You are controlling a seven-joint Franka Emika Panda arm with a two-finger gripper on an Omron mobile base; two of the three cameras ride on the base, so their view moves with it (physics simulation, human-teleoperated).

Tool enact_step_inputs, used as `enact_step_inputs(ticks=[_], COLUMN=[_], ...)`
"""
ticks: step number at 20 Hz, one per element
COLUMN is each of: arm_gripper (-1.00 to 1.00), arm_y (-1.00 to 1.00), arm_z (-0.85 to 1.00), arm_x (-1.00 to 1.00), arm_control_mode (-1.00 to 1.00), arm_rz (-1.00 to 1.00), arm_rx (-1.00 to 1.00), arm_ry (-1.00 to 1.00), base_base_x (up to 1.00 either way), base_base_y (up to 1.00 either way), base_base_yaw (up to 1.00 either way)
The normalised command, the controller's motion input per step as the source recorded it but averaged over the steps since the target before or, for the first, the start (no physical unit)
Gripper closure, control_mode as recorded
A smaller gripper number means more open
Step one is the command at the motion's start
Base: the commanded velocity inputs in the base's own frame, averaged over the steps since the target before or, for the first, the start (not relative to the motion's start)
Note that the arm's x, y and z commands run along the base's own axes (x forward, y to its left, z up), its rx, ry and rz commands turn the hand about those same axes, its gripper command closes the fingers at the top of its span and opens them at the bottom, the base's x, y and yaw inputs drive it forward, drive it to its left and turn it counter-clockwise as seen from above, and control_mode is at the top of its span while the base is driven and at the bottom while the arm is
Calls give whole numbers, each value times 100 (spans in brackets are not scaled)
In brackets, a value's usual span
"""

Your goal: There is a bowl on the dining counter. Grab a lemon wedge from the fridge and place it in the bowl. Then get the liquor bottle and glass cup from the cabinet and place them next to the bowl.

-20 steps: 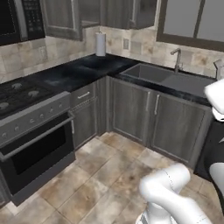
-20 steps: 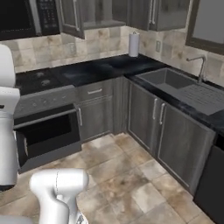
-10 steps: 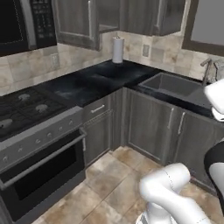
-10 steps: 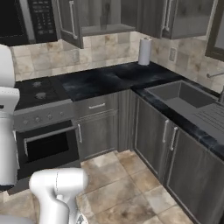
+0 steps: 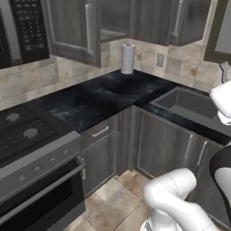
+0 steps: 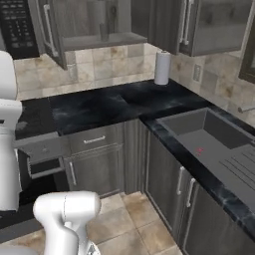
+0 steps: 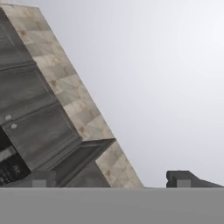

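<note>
The cabinet (image 6: pixel 94 20) hangs over the black worktop with one door (image 5: pixel 74 29) swung open, its silver bar handle (image 5: pixel 88 28) facing me. On its lower shelf (image 6: pixel 102 41) stands a small grey shape (image 6: pixel 103 31) that may be the glass cup; I cannot make out the liquor bottle. In the hand view my gripper (image 7: pixel 113 179) is open, its fingertips (image 7: pixel 183 178) far apart with nothing between them, looking past tilted cupboard fronts and tiled wall. The bowl, dining counter, lemon wedge and fridge are out of view.
A paper towel roll (image 5: pixel 127 58) stands in the worktop's corner. The sink (image 6: pixel 199 134) is set in the right run, a stove (image 5: pixel 22 131) with oven in the left, and a black microwave (image 5: pixel 20 27) hangs beside the cabinet. Grey cupboards (image 5: pixel 162 144) line the tiled floor.
Both base views have shifted: the base has driven closer to the corner worktop, so the cabinet and paper towel roll look larger. The gripper stays open.
</note>
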Motion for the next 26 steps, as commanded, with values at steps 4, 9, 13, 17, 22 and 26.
enact_step_inputs(ticks=[4, 9, 13, 17, 22, 26], arm_gripper=[-100, -100, -100, -100, -100, -100], arm_y=[0, 0, 0, 0, 0, 0], arm_z=[0, 0, 0, 0, 0, 0], arm_x=[0, 0, 0, 0, 0, 0], arm_control_mode=[100, 100, 100, 100, 100, 100], arm_rz=[0, 0, 0, 0, 0, 0], arm_rx=[0, 0, 0, 0, 0, 0], arm_ry=[0, 0, 0, 0, 0, 0], base_base_x=[88, 91, 94, 90, 79, 72], base_base_y=[-24, -14, -6, -6, -1, 0], base_base_yaw=[7, 7, 9, 11, 8, 8])
